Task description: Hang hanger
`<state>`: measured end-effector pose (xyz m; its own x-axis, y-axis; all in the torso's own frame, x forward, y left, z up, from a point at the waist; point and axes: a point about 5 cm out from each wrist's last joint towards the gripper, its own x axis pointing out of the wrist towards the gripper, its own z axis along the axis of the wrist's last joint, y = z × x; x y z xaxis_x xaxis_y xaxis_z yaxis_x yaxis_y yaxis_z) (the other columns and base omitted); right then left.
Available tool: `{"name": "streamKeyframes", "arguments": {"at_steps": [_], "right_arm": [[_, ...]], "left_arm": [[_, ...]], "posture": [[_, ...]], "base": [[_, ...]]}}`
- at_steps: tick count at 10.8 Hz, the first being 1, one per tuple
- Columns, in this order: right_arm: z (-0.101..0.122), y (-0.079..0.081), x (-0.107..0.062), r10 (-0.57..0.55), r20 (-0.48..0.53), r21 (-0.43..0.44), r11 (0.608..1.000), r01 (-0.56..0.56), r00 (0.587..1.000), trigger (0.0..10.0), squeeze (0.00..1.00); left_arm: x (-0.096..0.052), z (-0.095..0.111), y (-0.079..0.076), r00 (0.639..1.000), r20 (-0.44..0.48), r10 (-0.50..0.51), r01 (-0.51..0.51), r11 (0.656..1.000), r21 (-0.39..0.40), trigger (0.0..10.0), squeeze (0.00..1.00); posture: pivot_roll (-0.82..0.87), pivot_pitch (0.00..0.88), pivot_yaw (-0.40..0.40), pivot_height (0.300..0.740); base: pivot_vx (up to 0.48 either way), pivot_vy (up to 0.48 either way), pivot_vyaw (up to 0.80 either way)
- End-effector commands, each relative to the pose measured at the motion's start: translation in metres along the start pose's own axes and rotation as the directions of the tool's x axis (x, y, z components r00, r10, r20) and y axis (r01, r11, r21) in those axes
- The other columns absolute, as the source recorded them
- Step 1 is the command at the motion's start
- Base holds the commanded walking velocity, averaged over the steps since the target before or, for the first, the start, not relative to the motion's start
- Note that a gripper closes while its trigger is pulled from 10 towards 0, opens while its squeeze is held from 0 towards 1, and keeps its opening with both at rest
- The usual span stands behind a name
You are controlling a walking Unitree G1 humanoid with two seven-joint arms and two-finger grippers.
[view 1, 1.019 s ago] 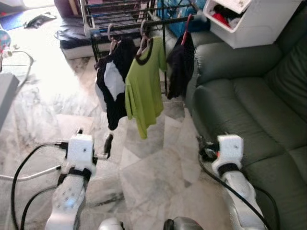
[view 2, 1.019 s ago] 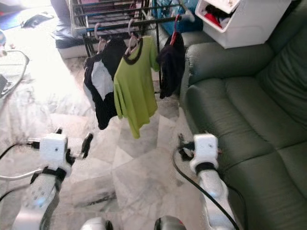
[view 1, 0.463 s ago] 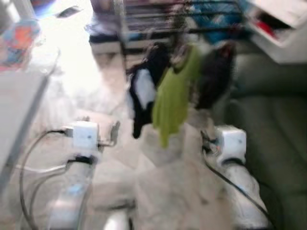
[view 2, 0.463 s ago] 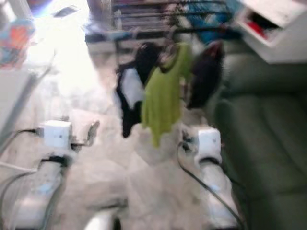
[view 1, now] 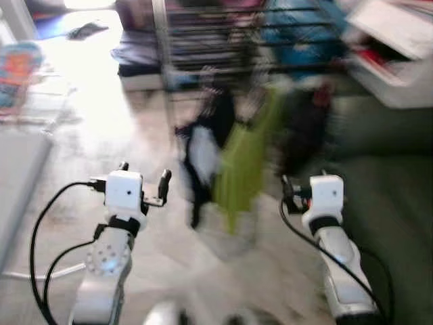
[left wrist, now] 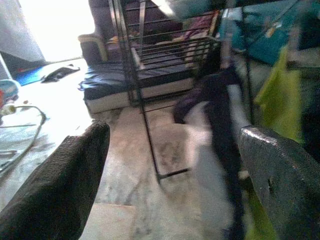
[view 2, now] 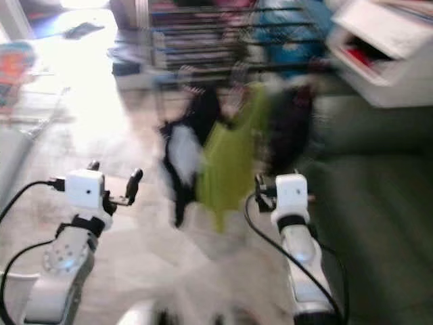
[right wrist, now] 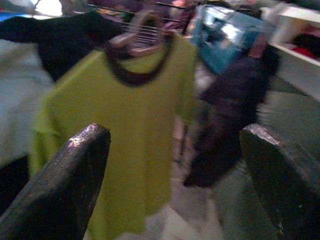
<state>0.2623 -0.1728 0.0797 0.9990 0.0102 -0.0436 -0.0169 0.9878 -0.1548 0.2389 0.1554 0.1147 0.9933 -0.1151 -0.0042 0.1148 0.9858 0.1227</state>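
hangers with clothes on them hang from the rack [view 1: 223, 40] straight ahead, and no loose hanger is in either claw, so the hanging looks done or not begun; which, i cannot tell.

sofa [view 1: 399, 203] fills the robot's right side, dark green, its near arm close beside the right claw. the floor [view 1: 88, 135] is pale marble, bright with glare at the far left. the rack is a black wire frame across the far middle, blurred in the head views.

three garments hang along the rack's front bar: a black and white top [view 1: 203, 145] toward the left, a green shirt [right wrist: 120, 130] in the middle on a pale hanger [right wrist: 137, 37], a dark top [right wrist: 227, 125] toward the right. a white box [view 1: 392, 54] sits on the sofa's far end.

left claw [left wrist: 175, 165] is wide, holding nothing, aimed at the rack's left leg. right claw [right wrist: 175, 170] is wide too, holding nothing, aimed at the green shirt.

the green shirt's hanger lies ahead of and above the right claw, its long axis roughly across that claw's line of sight. the right arm looks nearer to it than the left.
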Motion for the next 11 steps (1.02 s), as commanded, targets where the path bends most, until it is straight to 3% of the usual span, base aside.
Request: {"name": "streamKeyframes", "arguments": {"at_steps": [1,4,5,7,10,11], "right_arm": [[0.0006,-0.0003,-0.0012,-0.002,0.004,-0.009,1.0,0.002,1.0,10.0,0.0],[-0.0011,-0.0005,-0.0016,0.015,-0.004,-0.006,1.0,-0.015,1.0,10.0,0.0],[0.0005,0.0006,-0.0004,0.018,0.005,-0.016,1.0,-0.018,1.0,10.0,0.0],[0.0021,0.0032,0.0009,0.02,0.017,-0.031,0.999,-0.019,1.0,10.0,0.0],[0.0023,0.0052,0.0003,0.031,0.022,-0.031,0.999,-0.031,0.999,10.0,0.0],[0.0072,0.0069,0.0009,0.05,0.048,-0.048,0.998,-0.048,0.998,10.0,0.0]], "left_arm": [[0.0005,0.0023,-0.0001,1.0,0.008,-0.006,0.006,1.0,0.014,10.0,0.0],[0.0044,0.0006,-0.0001,1.0,-0.016,0.021,-0.022,0.999,-0.024,10.0,0.0],[0.0046,0.0004,0.0016,0.999,-0.015,0.03,-0.031,0.999,-0.03,10.0,0.0],[0.0044,0.0026,0.0014,1.0,0.0,0.025,-0.025,1.0,0.004,10.0,0.0],[0.0056,0.0015,0.0016,0.999,-0.013,0.036,-0.036,0.999,-0.019,10.0,0.0],[0.0069,0.0014,0.002,0.999,-0.018,0.032,-0.032,0.999,-0.015,10.0,0.0]], "posture": [[-0.03,0.098,-0.02,0.74],[-0.04,0.096,-0.018,0.74],[-0.04,0.096,-0.018,0.74],[-0.03,0.094,-0.017,0.74],[-0.03,0.098,-0.012,0.74],[-0.04,0.098,-0.01,0.74]], "base": [[0.469,0.0,0.0],[0.251,0.131,0.0],[0.0,0.42,0.0],[0.0,0.0,0.0],[0.0,0.0,0.0],[0.0,0.48,0.0]]}}
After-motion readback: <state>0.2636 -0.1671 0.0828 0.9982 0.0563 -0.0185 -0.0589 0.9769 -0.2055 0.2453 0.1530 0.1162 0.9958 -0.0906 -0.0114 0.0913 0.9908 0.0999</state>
